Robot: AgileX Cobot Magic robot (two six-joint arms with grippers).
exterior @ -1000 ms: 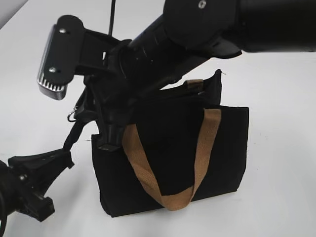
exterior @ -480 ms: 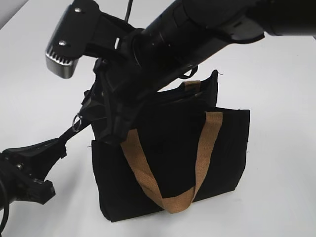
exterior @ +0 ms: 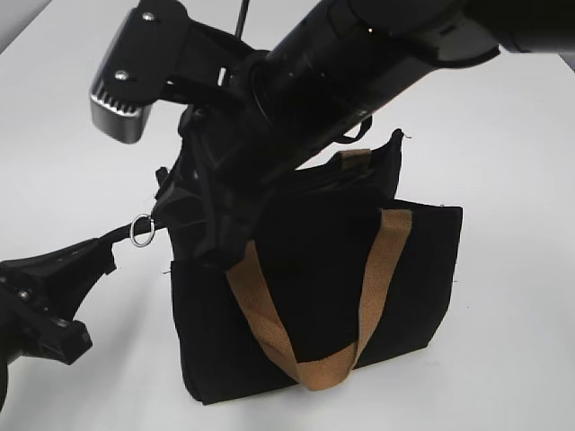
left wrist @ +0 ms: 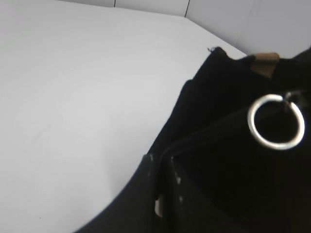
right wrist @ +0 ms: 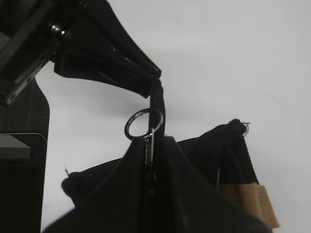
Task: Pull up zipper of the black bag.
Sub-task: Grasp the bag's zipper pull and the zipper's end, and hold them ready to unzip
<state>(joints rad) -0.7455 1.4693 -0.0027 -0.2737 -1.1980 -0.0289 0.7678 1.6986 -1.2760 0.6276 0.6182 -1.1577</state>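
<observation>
The black bag [exterior: 314,269] stands on the white table [exterior: 512,180], its tan handle [exterior: 377,269] hanging down the front. The zipper's tail [exterior: 121,235] stretches off the bag's left end. My left gripper [exterior: 106,251] is shut on that tail. My right gripper [exterior: 169,218] reaches across from the upper right and is shut on the zipper's pull tab beside the silver ring [exterior: 141,229]. In the right wrist view, my right gripper [right wrist: 154,138] pinches the tab under the ring [right wrist: 141,124]. In the left wrist view, my left gripper [left wrist: 160,160] grips the tape [left wrist: 214,133] below the ring [left wrist: 276,121].
The right arm's silver-edged wrist camera block [exterior: 121,99] hangs above the bag's left end. A tan strap tab [exterior: 352,160] sits on the bag's far top edge. White table lies all around the bag, with a wall seam [left wrist: 146,7] at the back.
My left gripper has risen and the zipper tail now runs more level. The right arm has lifted a little, and the ring sits lower and slightly right.
</observation>
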